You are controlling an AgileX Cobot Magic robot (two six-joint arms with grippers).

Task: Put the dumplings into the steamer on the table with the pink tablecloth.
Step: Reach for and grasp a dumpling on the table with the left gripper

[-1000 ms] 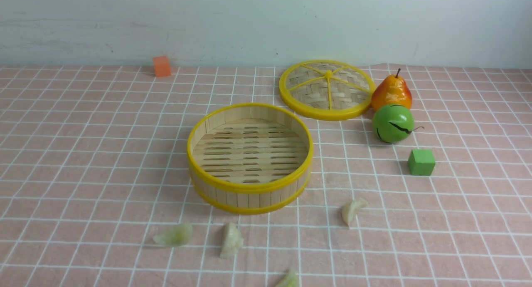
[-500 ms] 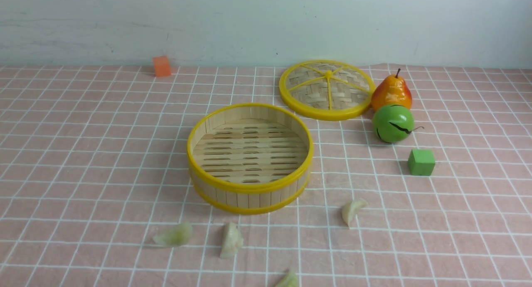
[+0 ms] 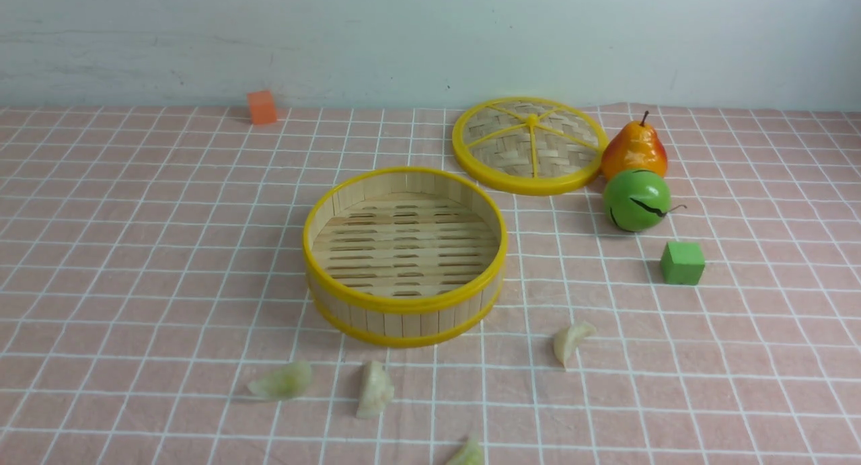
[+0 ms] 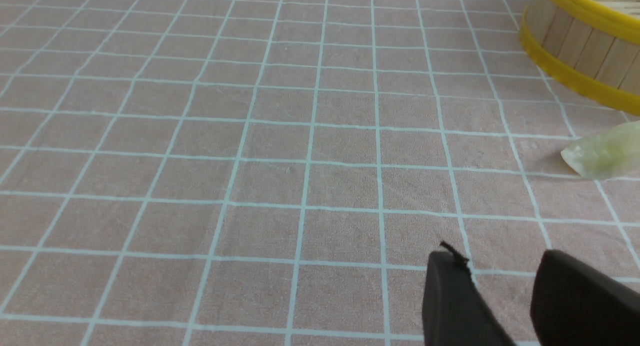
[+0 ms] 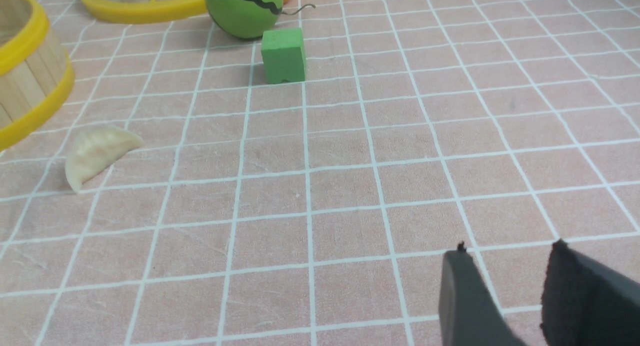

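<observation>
the left gripper (image 4: 500, 260) is seen with its jaws apart; bare cloth shows in the gap and nothing is held. the right gripper (image 5: 507, 251) is parted in the same way and is also unloaded. both are held low over the pink tablecloth (image 3: 134, 249) (only the dark fingertips are caught, at the edge of each wrist view, so nothing more of the arms' pose can be told).

near the left gripper one pale green dumpling (image 4: 605, 155) is cut off by the frame edge, just beside the steamer (image 3: 403, 310). a whitish one (image 5: 97, 153) is seen well ahead of the right gripper.

the steamer is set upright at the middle of the table, and only its bare slatted floor is shown inside. all four dumplings (image 3: 374, 389) are laid on the cloth in front of it, none touching it; the nearest one (image 3: 466, 453) is half cropped by the front view.

behind the steamer the woven lid (image 3: 529, 145) is laid flat. a pear (image 3: 634, 149) and a green ball (image 3: 636, 200) are placed just beside it. a green cube (image 3: 682, 262) is set nearer, and an orange cube (image 3: 261, 107) far back by the wall.
</observation>
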